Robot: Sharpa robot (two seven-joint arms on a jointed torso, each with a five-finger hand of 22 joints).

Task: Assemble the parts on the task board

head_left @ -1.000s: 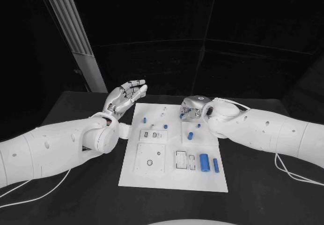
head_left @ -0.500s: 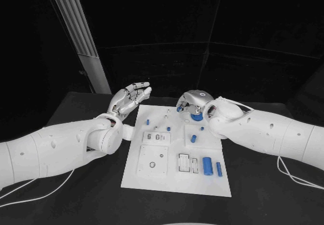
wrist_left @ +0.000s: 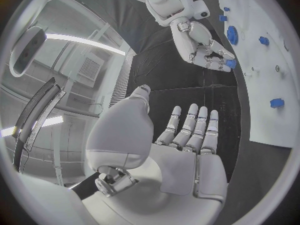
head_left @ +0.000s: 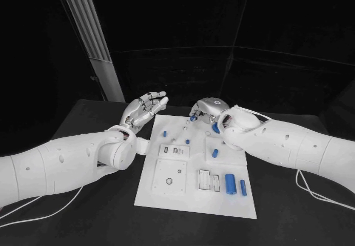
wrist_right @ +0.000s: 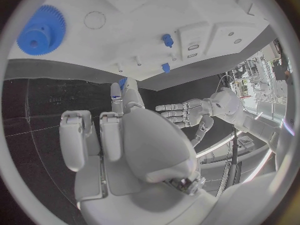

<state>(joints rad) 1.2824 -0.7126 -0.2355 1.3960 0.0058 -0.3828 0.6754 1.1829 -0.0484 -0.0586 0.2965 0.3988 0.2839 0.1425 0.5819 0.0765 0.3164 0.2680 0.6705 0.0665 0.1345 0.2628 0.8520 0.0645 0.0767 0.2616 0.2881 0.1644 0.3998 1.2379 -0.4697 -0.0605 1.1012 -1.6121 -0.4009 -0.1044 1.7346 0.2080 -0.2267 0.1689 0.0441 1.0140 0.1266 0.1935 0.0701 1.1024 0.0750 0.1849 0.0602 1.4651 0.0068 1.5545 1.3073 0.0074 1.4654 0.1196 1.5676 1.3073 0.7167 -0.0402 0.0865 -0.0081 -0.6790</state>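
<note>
Both arms were clad in smooth white shells, thick and rounded, with small dark round screw holes dotted along the forearms. The left arm (head_left: 66, 161) ended in a large white disc-shaped wrist joint next to the left hand (head_left: 142, 108); that hand was silver-grey metal with segmented fingers and darker gaps between segments. The right arm (head_left: 288, 146) carried a thin white cable looped over the wrist housing next to the right hand (head_left: 205, 109), which had a rounded silver back with a small white circular mark. Further white cables trailed beneath each forearm onto the bench (head_left: 89, 215). Finger pads (wrist_left: 187, 130) appeared pale grey-white.
</note>
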